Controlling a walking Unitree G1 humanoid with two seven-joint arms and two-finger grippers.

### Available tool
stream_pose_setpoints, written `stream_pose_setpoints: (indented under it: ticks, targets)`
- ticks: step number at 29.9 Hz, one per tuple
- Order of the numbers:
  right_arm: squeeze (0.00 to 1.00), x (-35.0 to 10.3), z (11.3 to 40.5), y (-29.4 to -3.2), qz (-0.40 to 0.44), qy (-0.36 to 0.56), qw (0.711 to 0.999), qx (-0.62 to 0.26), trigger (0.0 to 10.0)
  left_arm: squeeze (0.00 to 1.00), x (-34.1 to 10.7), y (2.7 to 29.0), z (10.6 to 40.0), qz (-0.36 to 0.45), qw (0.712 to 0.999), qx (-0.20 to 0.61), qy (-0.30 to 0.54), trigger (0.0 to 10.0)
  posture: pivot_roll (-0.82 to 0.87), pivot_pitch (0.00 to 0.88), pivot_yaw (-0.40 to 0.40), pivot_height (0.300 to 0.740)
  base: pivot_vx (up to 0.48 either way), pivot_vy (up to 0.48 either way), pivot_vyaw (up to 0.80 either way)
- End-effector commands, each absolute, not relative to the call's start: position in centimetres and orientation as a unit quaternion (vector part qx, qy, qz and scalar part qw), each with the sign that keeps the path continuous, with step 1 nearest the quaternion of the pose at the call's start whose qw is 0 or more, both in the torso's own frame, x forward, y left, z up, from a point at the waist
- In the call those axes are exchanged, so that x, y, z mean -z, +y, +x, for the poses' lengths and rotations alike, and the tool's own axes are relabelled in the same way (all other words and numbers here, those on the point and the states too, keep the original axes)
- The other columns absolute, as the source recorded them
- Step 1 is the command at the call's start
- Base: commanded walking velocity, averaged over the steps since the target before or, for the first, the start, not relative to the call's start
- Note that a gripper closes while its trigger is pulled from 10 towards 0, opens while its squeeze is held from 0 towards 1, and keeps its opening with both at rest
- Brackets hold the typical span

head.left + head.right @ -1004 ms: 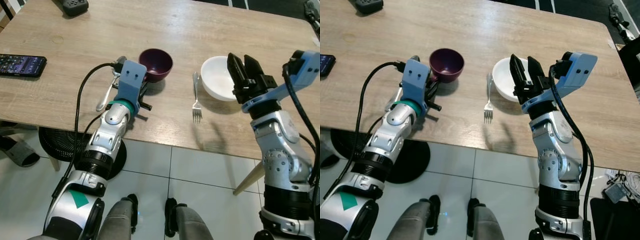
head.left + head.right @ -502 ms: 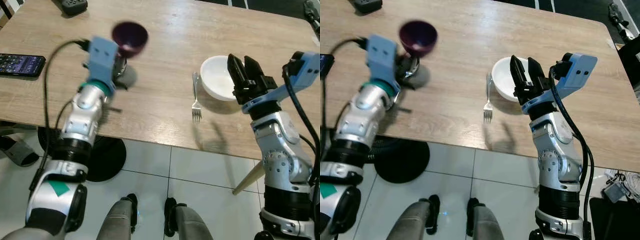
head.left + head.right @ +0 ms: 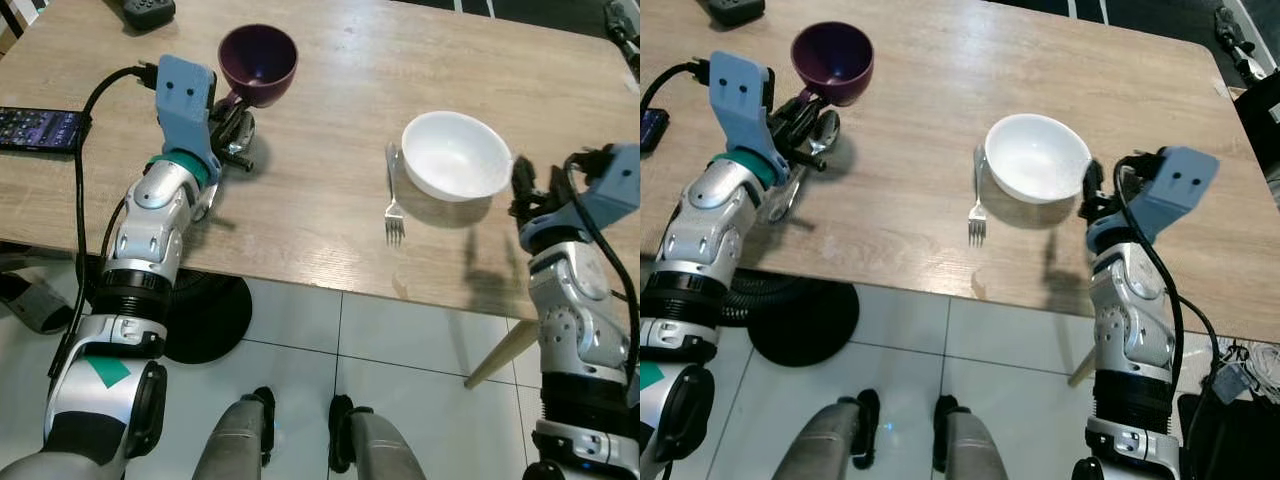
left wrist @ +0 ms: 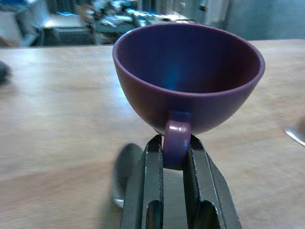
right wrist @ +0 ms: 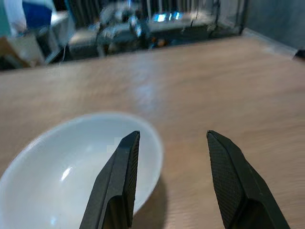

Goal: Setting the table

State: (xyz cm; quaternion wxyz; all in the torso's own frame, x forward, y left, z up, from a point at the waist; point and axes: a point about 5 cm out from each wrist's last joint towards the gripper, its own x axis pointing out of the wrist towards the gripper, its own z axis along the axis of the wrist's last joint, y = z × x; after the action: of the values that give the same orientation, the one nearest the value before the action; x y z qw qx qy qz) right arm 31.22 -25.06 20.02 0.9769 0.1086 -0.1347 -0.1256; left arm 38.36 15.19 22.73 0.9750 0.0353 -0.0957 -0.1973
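Left wrist view: your left gripper [image 4: 176, 157] is clamped on the cup [image 4: 187, 78] handle, the right gripper [image 5: 174, 176] spread beside the bowl [image 5: 71, 167]; lower the cup level.

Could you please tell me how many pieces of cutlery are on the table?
2: a metal fork left of the white bowl, and a metal spoon partly hidden under the left gripper.

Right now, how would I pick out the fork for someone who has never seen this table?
On the light wooden table, find the round white bowl near the front edge. The silver metal fork lies flat just to the bowl's left, tines toward the robot. The silver spoon lies far left, beside the left gripper holding a purple cup.
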Motion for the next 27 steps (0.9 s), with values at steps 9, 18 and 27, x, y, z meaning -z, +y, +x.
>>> stream_pose_setpoints:
  ticks: [9,18,27]
  targets:
    - [0.0,-22.8,30.1,-24.8,0.116,-0.208,0.969,0.07,10.0,0.0,-21.8,14.4,40.0,0.016,0.976,0.213,-0.042,10.0,0.08,0.17,-0.007,0.74,0.0,0.0,0.0]
    - [0.0,-22.4,29.2,-25.1,0.082,-0.198,0.975,0.05,10.0,0.0,-21.8,16.5,40.7,0.016,0.983,0.181,-0.018,10.0,0.07,0.182,-0.004,0.74,0.0,0.0,0.0]
    - [0.0,-22.5,29.0,-24.9,0.094,-0.199,0.975,0.042,10.0,0.0,-22.4,17.0,40.6,0.111,0.981,0.145,-0.065,10.0,0.07,0.185,-0.009,0.74,0.0,0.0,0.0]
